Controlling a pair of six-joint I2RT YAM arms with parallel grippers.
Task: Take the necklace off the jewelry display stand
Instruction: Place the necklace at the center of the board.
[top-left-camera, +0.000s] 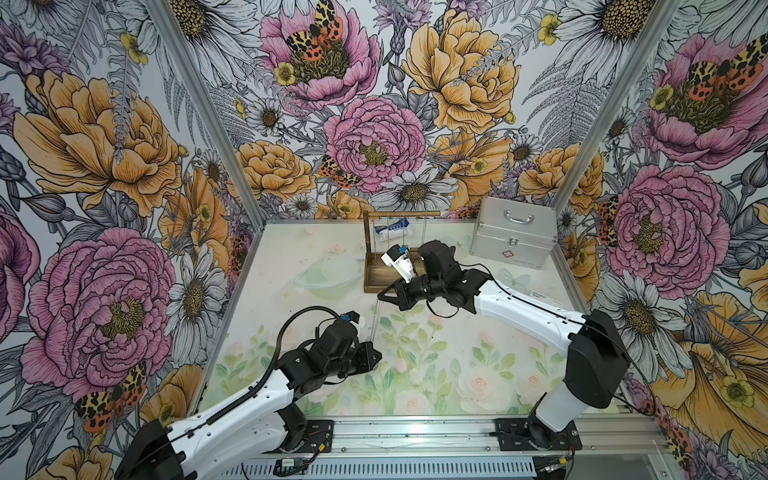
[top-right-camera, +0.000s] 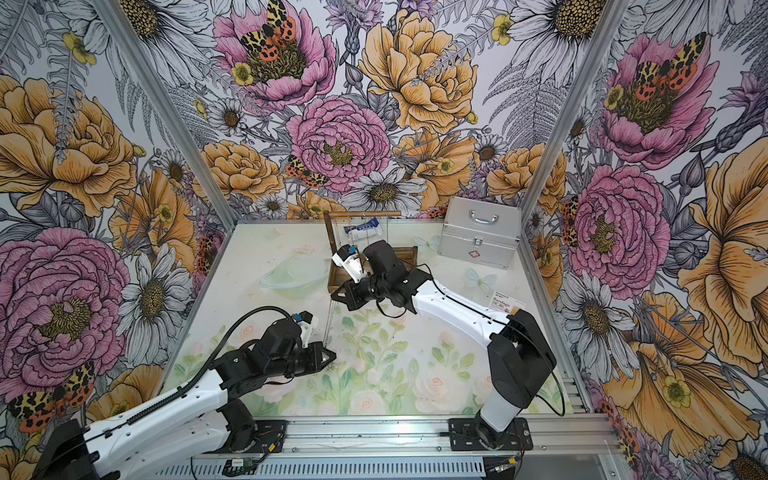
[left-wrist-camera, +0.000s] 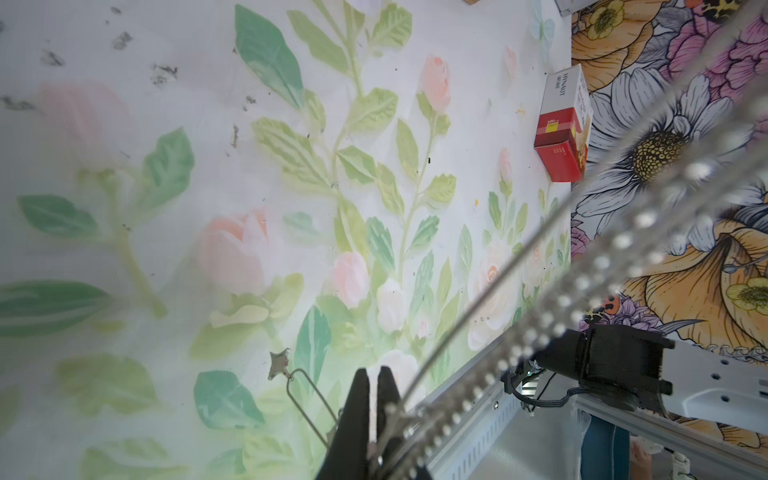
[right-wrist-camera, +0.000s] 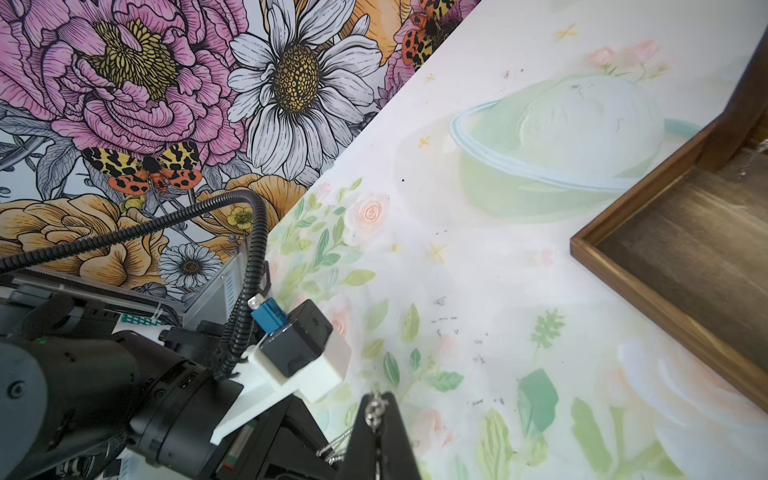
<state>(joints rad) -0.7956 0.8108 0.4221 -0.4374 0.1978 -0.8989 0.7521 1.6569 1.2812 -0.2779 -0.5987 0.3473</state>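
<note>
You're most of the way through, by my read. Your left gripper (left-wrist-camera: 373, 388) is clenched on the necklace (left-wrist-camera: 582, 286), with the star pendant (left-wrist-camera: 278, 365) dangling just beside its jaws. Your right gripper (right-wrist-camera: 377, 405) is pinched shut on the clasp ring (right-wrist-camera: 376, 409) at the other end. In both top views the necklace runs taut from one pair of jaws to the other. The stand (top-left-camera: 366, 239) sits just beyond the right jaws, apart from it. So it looks clear of the rod (top-left-camera: 415, 213). Thin strands hang from that rod; I can't tell what they are. What's left: lay the necklace on the table (top-left-camera: 415, 365) and let go.
</note>
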